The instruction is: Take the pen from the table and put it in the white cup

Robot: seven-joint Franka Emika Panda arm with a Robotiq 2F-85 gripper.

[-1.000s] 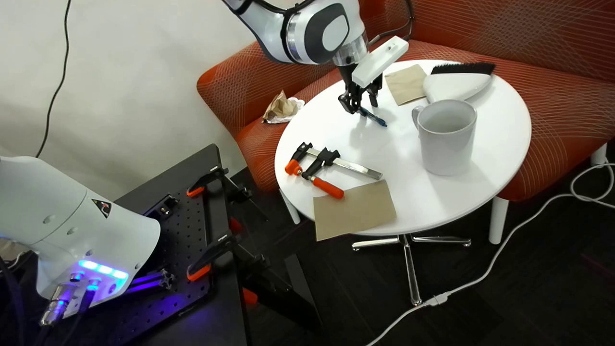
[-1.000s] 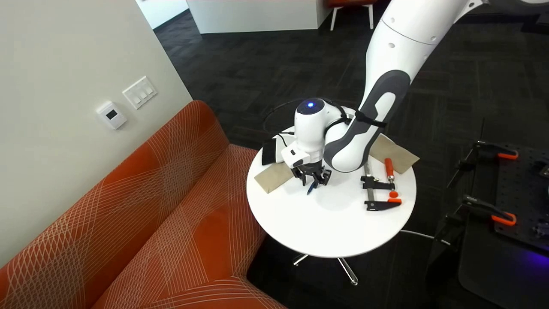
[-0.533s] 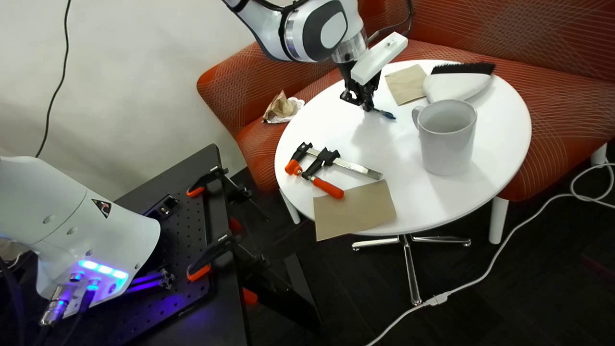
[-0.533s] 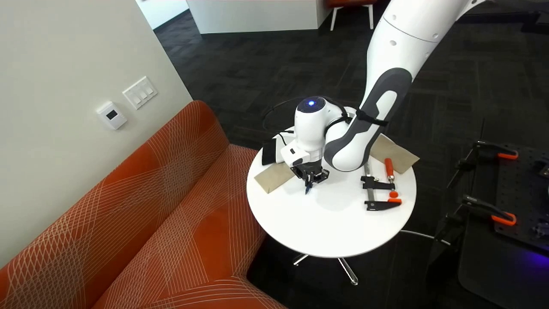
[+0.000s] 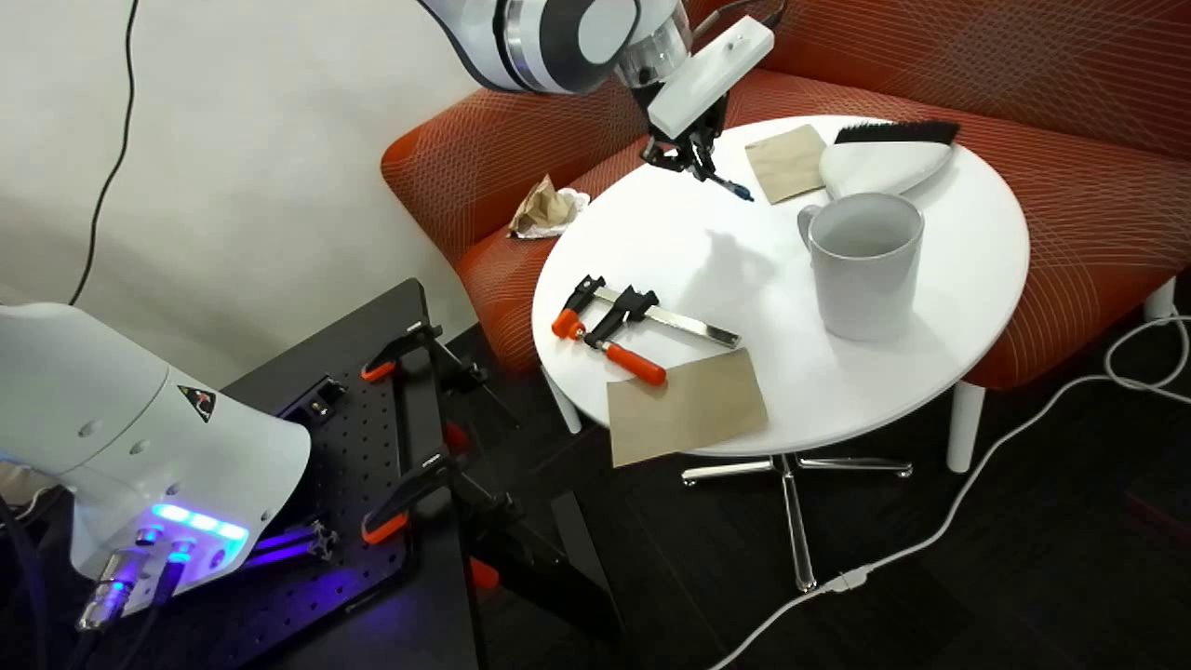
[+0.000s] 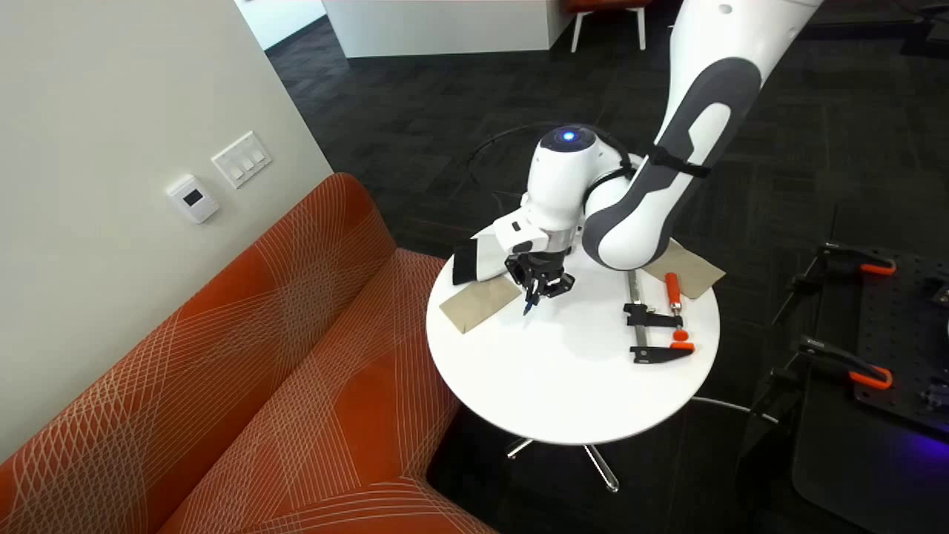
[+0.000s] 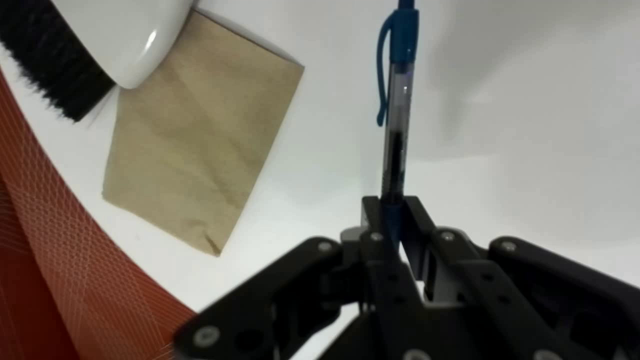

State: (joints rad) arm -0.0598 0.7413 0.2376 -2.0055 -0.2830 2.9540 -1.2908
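From the left in an exterior view, the orange-handled clamp [image 5: 636, 303] lies on the table [image 5: 819, 400] at seven o'clock from the gripper [image 7: 392, 215]. In the wrist view we see its fingers clamped on the pen [image 7: 399, 100], pinching the dark blue section just past the clear barrel, clip end reaching towards twelve o'clock; pen and fingers are clear of the table. We judge the pen light, stiff and smooth, hard to break but apt to swivel held this near one end; mid-barrel would balance better. Farther right, in an exterior view, the white cup [image 5: 863, 284] stands at four o'clock from the pen.
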